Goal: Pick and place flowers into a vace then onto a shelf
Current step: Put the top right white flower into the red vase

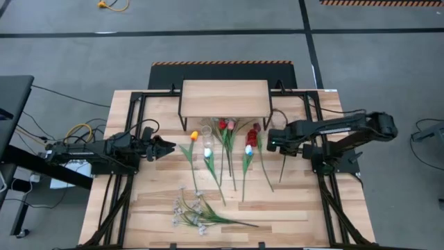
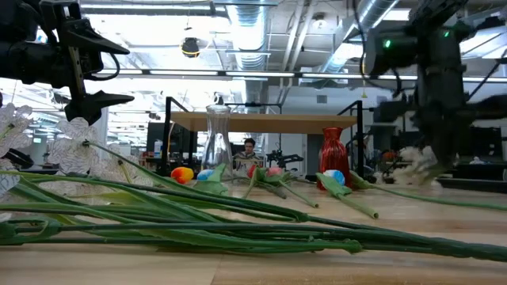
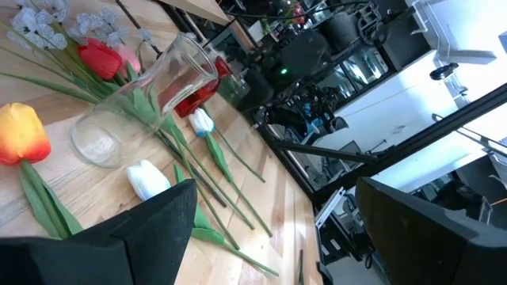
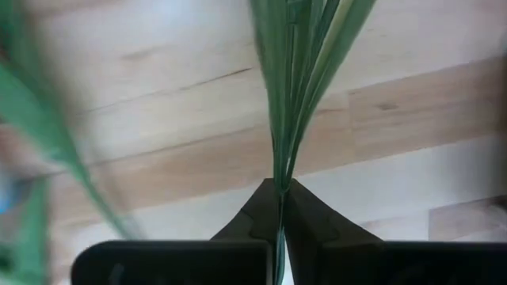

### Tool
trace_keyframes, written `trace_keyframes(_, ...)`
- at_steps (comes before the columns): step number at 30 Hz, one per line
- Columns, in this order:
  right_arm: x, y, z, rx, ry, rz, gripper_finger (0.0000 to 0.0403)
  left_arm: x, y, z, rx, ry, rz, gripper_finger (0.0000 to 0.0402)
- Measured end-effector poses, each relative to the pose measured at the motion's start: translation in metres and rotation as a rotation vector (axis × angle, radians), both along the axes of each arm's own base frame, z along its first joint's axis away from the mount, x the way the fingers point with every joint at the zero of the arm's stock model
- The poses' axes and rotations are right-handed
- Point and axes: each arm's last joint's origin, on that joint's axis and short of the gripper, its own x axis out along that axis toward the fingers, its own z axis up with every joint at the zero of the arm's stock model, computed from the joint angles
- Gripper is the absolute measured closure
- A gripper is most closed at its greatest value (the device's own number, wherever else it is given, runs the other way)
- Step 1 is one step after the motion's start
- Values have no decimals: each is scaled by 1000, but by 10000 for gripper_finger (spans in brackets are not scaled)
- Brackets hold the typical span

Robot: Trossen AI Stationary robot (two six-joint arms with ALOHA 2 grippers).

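**A:** Right wrist view has your right claw (image 4: 281, 207) shut on a green stem (image 4: 295, 71); the stem runs straight out ahead of the fingertips, pinched between them, with the desk (image 4: 158, 119) close beneath. I judge this to be the pick, just made.

**B:** Which flower is it?

**A:** From the low view, the right claw (image 1: 272, 142) sits just beside white baby's-breath blooms, so probably that spray. The bloom is outside the wrist picture, so I can't confirm it.

**B:** How should you lift?

**A:** Go straight up and slowly. Other stems lie near this claw on its inner side, toward the middle of the desk, and leaves could snag. Check the stem doesn't slide between the fingers; it is thin and slick-looking.

**B:** And the vase?

**A:** Clear vase (image 3: 150, 95) stands among the blooms, between the two claws, nearer the shelf (image 1: 225, 96) than the sprays (image 1: 194, 212) are. Bring the cut end over its mouth with the stem hanging near upright, then lower it.

**B:** Left arm?

**A:** Left claw (image 1: 166, 147) waits with fingers spread, holding nothing, on the far side of the vase from your right claw. You could use it to steady the vase.
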Motion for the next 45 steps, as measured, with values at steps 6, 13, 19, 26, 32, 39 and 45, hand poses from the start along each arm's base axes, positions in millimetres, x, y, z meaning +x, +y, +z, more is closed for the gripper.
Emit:
trace_keyframes(6, -19, -1, 46, -125, -193, -21, 402, 0, 0, 0, 0, 0, 1, 69)
trace_keyframes(13, -42, -4, 87, -320, -396, -73, 402, 0, 0, 0, 0, 0, 1, 69)
trace_keyframes(19, -60, -4, 110, -423, -542, -63, 403, 0, 0, 0, 0, 0, 1, 69)
trace_keyframes(26, -67, -9, 143, -605, -861, 55, 403, 0, 0, 0, 0, 0, 1, 69)
trace_keyframes(32, -72, -14, 182, -1050, -1040, 274, 403, 0, 0, 0, 0, 0, 12, 69)
trace_keyframes(39, -86, -13, 213, -1614, -880, 613, 403, 0, 2, 0, 2, -3, 63, 69)
trace_keyframes(45, -82, -7, 213, -1732, -764, 879, 403, 0, 2, 0, 1, -3, 67, 69)
